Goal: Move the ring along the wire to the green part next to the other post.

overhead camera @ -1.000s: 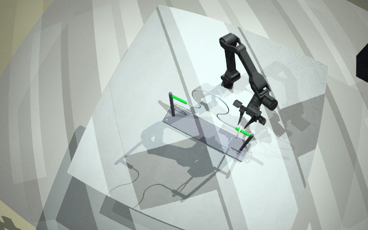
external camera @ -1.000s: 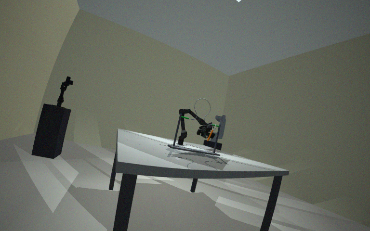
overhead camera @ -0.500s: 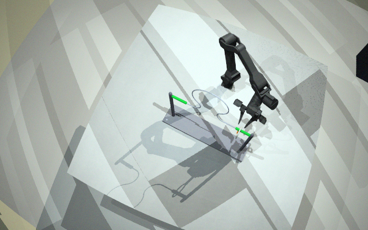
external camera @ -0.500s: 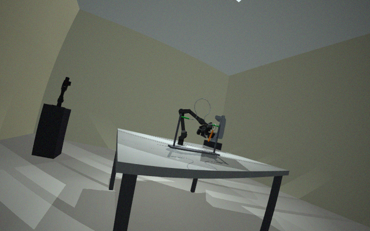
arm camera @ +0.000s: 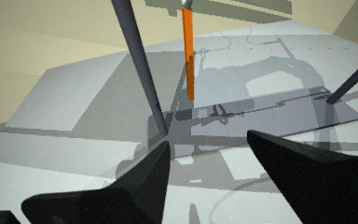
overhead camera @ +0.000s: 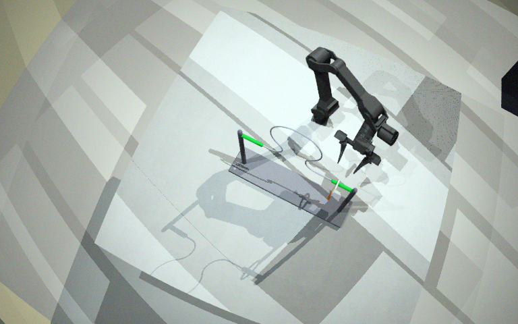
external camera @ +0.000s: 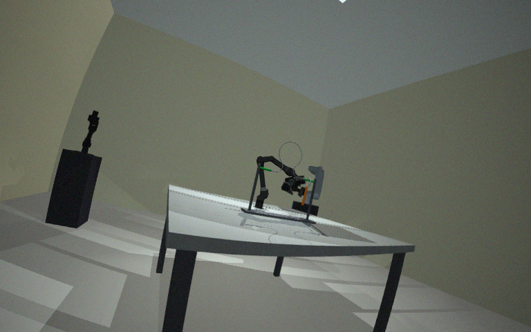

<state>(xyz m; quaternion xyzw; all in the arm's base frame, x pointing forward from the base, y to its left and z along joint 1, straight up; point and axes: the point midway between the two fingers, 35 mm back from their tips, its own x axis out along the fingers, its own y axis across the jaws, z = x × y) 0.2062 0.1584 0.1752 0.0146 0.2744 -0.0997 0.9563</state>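
1. Claw (overhead camera: 346, 168) (external camera: 294, 192) (arm camera: 207, 140): its two fingers stand wide apart, with nothing between them. In the top view it lies beside the wire frame, apart from the handle.
2. Orange handle (overhead camera: 330, 195) (external camera: 304, 196) (arm camera: 189, 53): it hangs down beyond the fingertips in the wrist view, free of the claw.
3. Pale ring (overhead camera: 336, 185) (external camera: 306, 187) (arm camera: 186, 4): it hangs at the near green section (overhead camera: 346, 187) (external camera: 308, 180), next to the near post (overhead camera: 347, 200) (external camera: 311, 199) (arm camera: 141, 70). The wire appears to pass through it, though the loop is too small to confirm this.
4. Thin grey wire (overhead camera: 321, 149) (external camera: 279, 152): it curves between the two green sections; the ring sits at one end of it.
5. Far green section (overhead camera: 252, 140) (external camera: 266, 169), beside the far post (overhead camera: 242, 148) (external camera: 254, 187) (arm camera: 353, 77): no ring hangs here.
6. Progress (judgement): the handle is released and the ring is on a green section. Whether this is the start or the goal cannot be told from the layout alone. If the goal, only withdrawal clear of everything remains; if the start, grasp, transfer and release all remain.
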